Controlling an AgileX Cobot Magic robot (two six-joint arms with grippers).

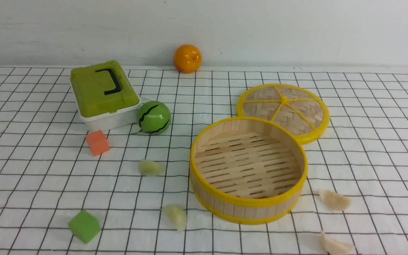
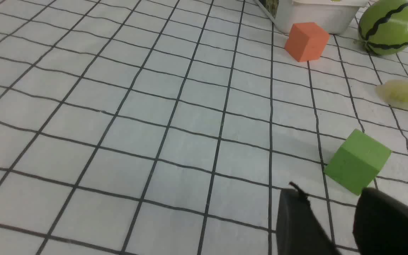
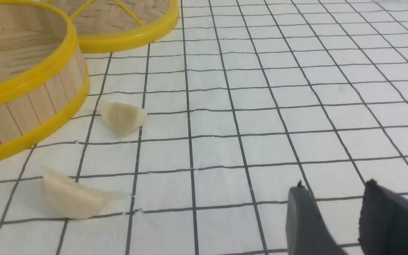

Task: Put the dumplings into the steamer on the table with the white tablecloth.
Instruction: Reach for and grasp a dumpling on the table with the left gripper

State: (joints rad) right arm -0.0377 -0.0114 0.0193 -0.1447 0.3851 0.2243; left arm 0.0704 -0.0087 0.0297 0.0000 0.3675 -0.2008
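Observation:
The steamer (image 1: 246, 211), a round bamboo basket with yellow rims, stands empty right of centre on the white tablecloth (image 1: 367, 141). Two pale green dumplings (image 1: 151, 167) (image 1: 176, 216) lie to its left and two cream ones (image 1: 334, 199) (image 1: 335, 244) to its right. Neither arm shows in the front view. My left gripper (image 2: 331, 193) is open above bare cloth, just short of a green cube (image 2: 358, 161), with one green dumpling (image 2: 402, 95) farther off. My right gripper (image 3: 333, 187) is open over bare cloth, apart from two cream dumplings (image 3: 122, 117) (image 3: 71, 196) and the steamer (image 3: 30, 81).
The woven yellow-rimmed lid (image 1: 283, 109) lies flat behind the steamer, touching it. A green-lidded white box (image 1: 103, 94), a toy watermelon (image 1: 154, 117) and an orange cube (image 1: 97, 142) sit at the left. A green cube (image 1: 84, 226) lies near the front left, an orange (image 1: 187, 58) by the wall.

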